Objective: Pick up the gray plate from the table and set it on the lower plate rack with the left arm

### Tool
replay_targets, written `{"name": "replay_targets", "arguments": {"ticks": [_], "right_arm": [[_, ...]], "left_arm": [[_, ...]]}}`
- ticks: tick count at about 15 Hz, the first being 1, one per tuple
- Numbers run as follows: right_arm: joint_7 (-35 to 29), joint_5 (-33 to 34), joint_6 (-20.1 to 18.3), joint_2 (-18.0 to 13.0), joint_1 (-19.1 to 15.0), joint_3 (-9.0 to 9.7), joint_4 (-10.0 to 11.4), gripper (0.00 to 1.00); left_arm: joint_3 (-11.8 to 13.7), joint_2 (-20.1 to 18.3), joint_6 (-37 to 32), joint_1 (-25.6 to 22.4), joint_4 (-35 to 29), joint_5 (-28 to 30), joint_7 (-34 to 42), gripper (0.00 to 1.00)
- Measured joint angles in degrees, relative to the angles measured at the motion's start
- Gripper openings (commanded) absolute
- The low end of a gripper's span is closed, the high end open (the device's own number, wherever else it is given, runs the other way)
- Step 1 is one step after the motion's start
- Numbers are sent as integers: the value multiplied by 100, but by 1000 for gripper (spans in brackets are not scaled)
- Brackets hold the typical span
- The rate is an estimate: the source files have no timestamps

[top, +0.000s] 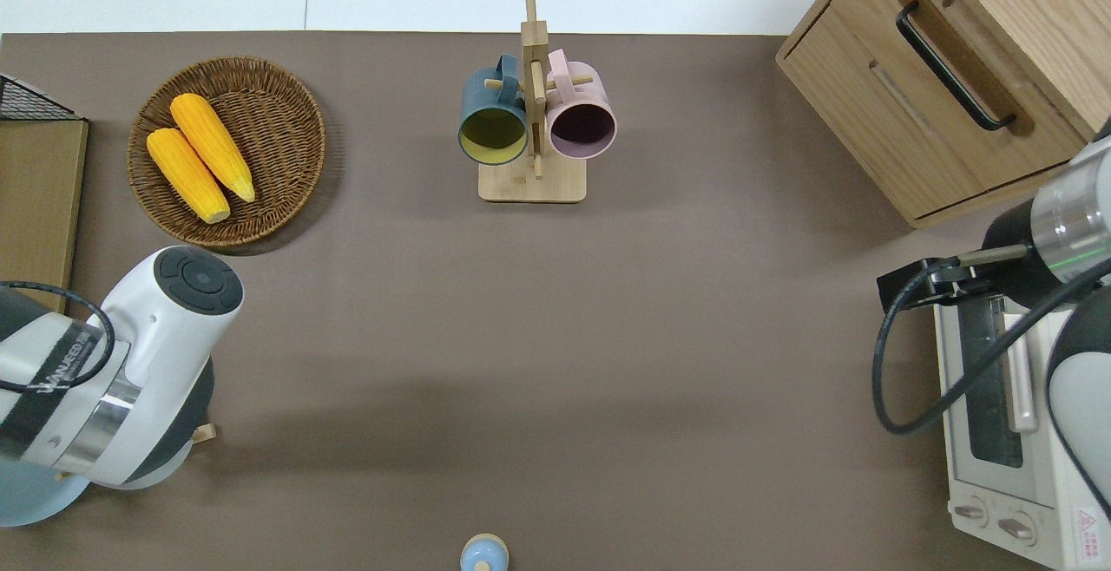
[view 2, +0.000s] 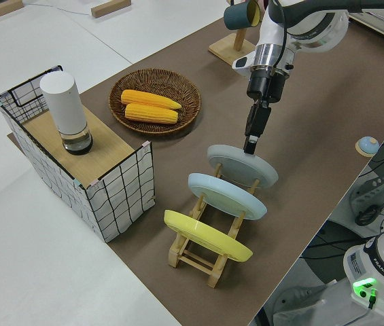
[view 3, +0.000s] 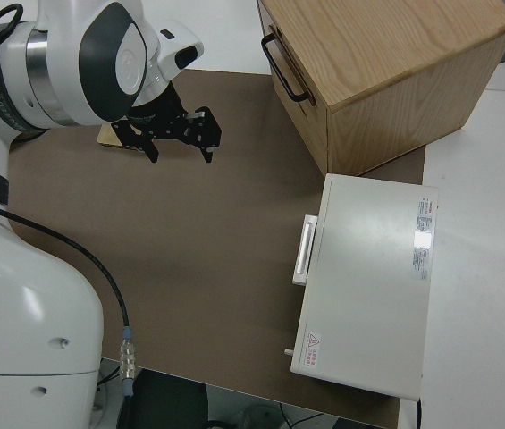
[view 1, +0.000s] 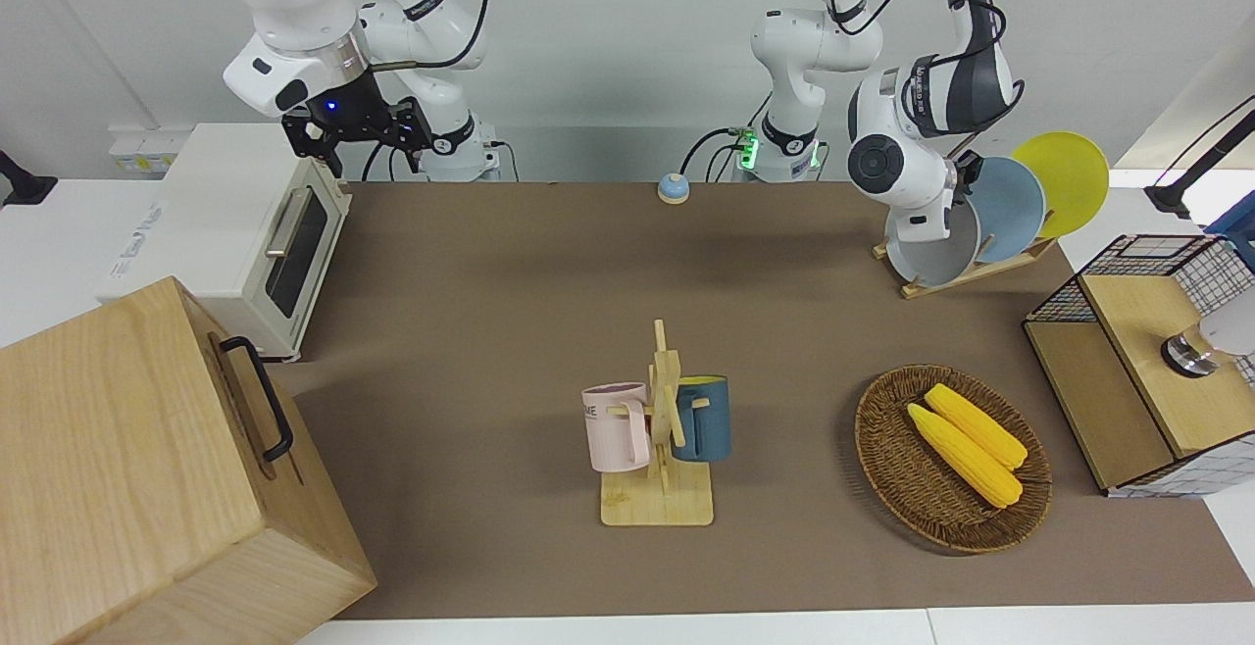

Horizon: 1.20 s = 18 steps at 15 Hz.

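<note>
The gray plate (view 2: 239, 164) stands slanted in the slot of the lower plate rack (view 2: 198, 257) that is farthest from the robots, also seen in the front view (view 1: 939, 258). My left gripper (view 2: 251, 143) comes down from above and is starting to open at the plate's upper rim. The rack's rail (view 1: 971, 274) shows under the plates at the left arm's end of the table. In the overhead view the left arm covers the gray plate. My right gripper (view 3: 179, 143) is open and empty; that arm is parked.
A light-blue plate (view 2: 227, 195) and a yellow plate (view 2: 206, 236) fill the rack's other slots. A wicker basket with corn (view 1: 887, 429), a wire crate (view 1: 1128, 263), a mug stand (view 1: 659, 503), a bell (view 1: 673, 188), a toaster oven (view 1: 235, 223) and a wooden cabinet (view 1: 147, 469) stand around.
</note>
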State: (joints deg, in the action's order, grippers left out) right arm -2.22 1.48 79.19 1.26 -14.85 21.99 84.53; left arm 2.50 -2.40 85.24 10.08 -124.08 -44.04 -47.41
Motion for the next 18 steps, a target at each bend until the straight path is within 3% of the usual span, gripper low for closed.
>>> {"name": "replay_targets", "arguments": {"ticks": [7, 10, 18], "right_arm": [[0, 0, 0, 0, 0, 0, 0, 983], [0, 0, 0, 0, 0, 0, 0, 983], [0, 0, 0, 0, 0, 0, 0, 983]], "left_arm": [[0, -42, 1, 1, 7, -7, 27, 998], [-4, -128, 31, 6, 192, 28, 678, 998], [29, -189, 70, -34, 1517, 1574, 1968, 998]]}}
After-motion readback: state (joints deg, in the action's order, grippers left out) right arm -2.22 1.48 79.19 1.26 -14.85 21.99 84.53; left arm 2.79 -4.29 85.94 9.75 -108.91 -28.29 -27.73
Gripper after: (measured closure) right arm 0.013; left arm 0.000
